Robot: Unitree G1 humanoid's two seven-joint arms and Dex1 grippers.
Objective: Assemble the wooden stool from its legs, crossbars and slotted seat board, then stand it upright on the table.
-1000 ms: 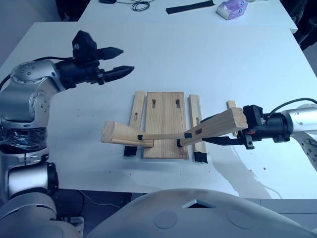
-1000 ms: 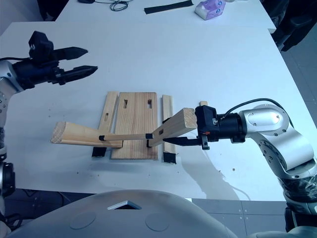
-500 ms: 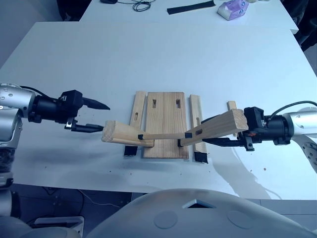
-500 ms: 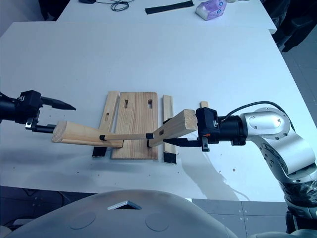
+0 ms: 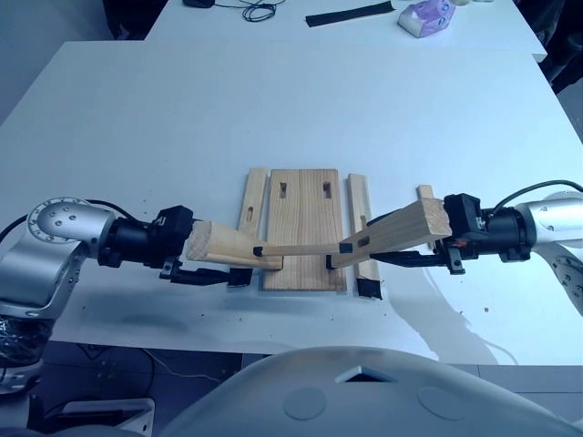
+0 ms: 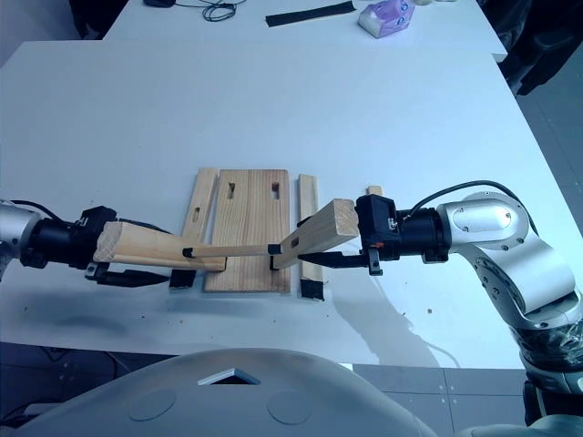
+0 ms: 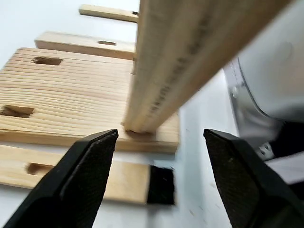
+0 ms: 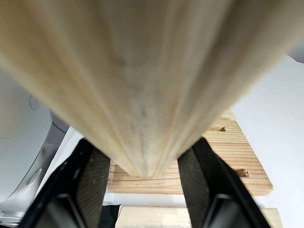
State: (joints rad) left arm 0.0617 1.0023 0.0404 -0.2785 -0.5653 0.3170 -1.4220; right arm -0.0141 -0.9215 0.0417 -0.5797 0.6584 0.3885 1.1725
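So the right gripper (image 5: 405, 248) is clamped on the right leg (image 5: 401, 228) at centre-right of the frame, holding it tilted up off the table (image 5: 364, 109). A thin crossbar (image 5: 301, 248) ties it to the left leg (image 5: 223, 244). That leg's outer end sits at lower left inside the left gripper (image 5: 202, 262), fingers spread wide, not pinching. The slotted seat board (image 5: 303, 205) lies flat mid-frame under the crossbar.

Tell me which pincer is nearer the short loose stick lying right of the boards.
Right. The right pincer grips the frame's right leg close beside the short stick; the left pincer sits around the left leg, across the seat board from it.
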